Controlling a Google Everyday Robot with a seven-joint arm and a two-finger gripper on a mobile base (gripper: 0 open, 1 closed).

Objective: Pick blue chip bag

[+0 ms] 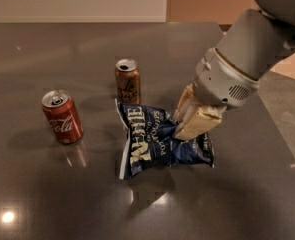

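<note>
Tool [181,127] closed on edge of blue chip bag [149,144], a firm pinch as I see it | bag crumpled, seemingly clear of tabletop [47,194], shadow beneath | brown can [128,81] just behind bag | red can [62,116] apart, on side opposite tool

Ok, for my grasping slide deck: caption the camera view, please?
Gripper clamping the blue chip bag over the dark table, red soda can and brown soda can upright nearby.
</note>
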